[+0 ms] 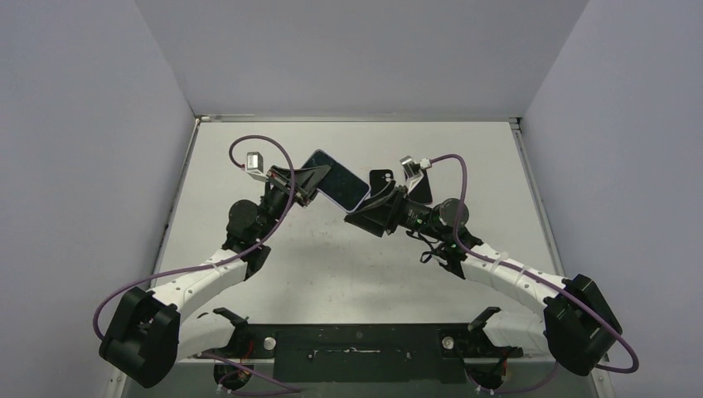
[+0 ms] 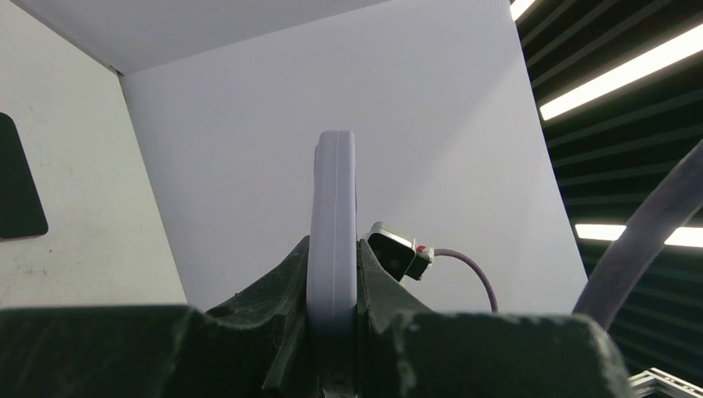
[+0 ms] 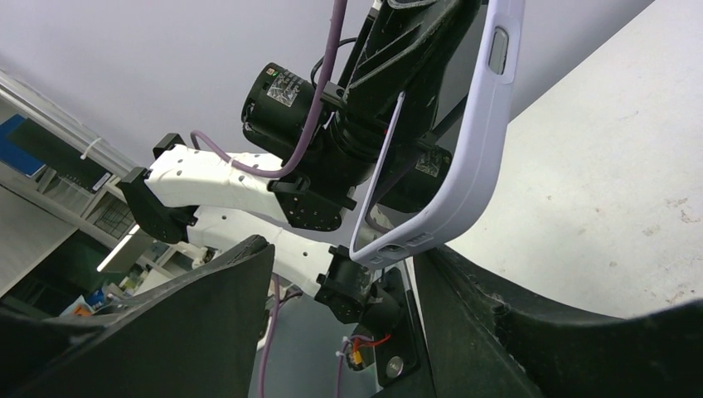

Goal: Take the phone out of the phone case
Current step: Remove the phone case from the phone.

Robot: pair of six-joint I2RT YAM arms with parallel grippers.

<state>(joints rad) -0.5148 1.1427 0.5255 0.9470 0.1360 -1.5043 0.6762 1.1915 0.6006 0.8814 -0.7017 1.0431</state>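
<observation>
My left gripper [image 1: 305,187] [image 2: 332,261] is shut on one end of the lavender phone case [image 1: 338,186] [image 2: 332,191] and holds it in the air, edge-on in the left wrist view. The case's face looks dark and glossy, and I cannot tell whether the phone is inside it. My right gripper [image 1: 361,214] [image 3: 344,249] is open, and the case's free lower corner [image 3: 398,240] hangs between its fingers, close to the right finger [image 3: 497,315]. A black phone-sized slab [image 1: 384,179] [image 2: 16,178] lies flat on the table behind the right gripper.
The grey table [image 1: 348,265] is walled at the left, back and right. The purple cables [image 1: 452,162] loop above both wrists. The arm bases and a black mount bar [image 1: 356,344] sit at the near edge.
</observation>
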